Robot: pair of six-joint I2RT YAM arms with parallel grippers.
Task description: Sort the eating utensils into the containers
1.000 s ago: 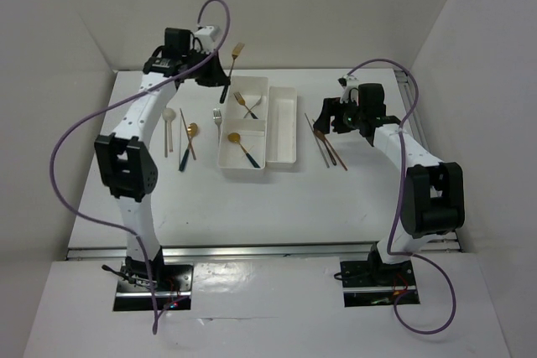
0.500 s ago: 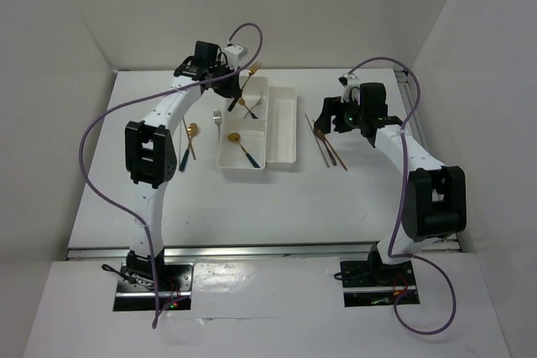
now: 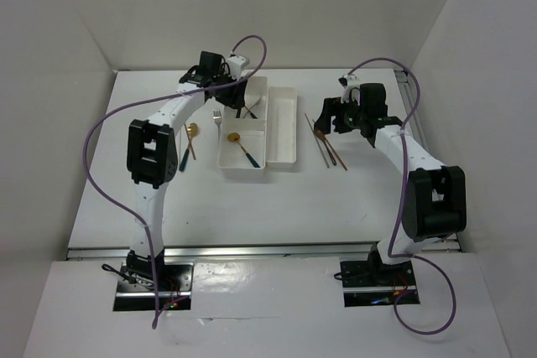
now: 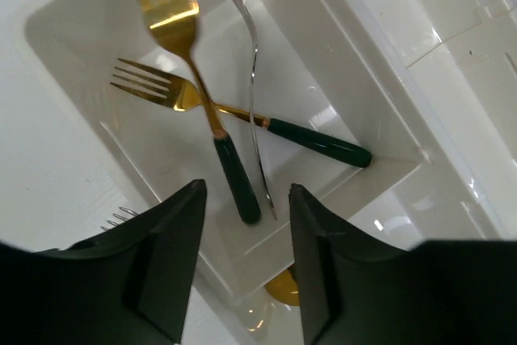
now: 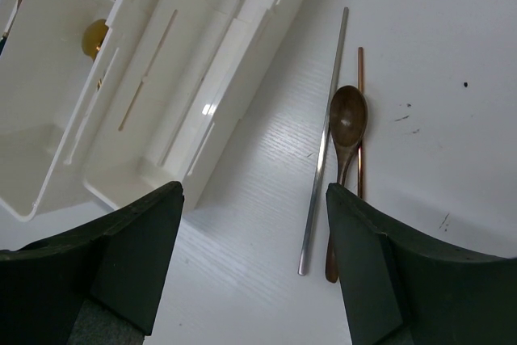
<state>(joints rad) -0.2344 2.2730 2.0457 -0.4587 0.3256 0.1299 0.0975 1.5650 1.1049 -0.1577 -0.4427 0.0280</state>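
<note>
The white containers tray [image 3: 284, 123] sits mid-table. My left gripper [image 3: 235, 94] hovers open over its far square compartment [image 4: 323, 62], with nothing between the jaws [image 4: 246, 191]. In that compartment two gold forks with teal handles [image 4: 174, 14] [image 4: 153, 86] lie crossed beside a slim silver utensil [image 4: 252, 78]. A gold spoon [image 3: 239, 144] rests in the near compartment. To the tray's right my right gripper [image 3: 321, 121] stands open and empty [image 5: 252, 191] above the table. Beneath it and on its near side lie a silver chopstick [image 5: 323, 143], a brown spoon [image 5: 347, 119] and a copper chopstick [image 5: 360, 119].
Left of the tray, a silver fork [image 3: 216, 115] and a gold spoon with a teal handle [image 3: 192, 132] lie on the white table, clear of my left arm. White walls enclose the table at the back and on both sides.
My left arm carried a gold fork from beyond the tray's far left corner over the far compartment and opened. The fork now lies there. The right arm has not moved.
</note>
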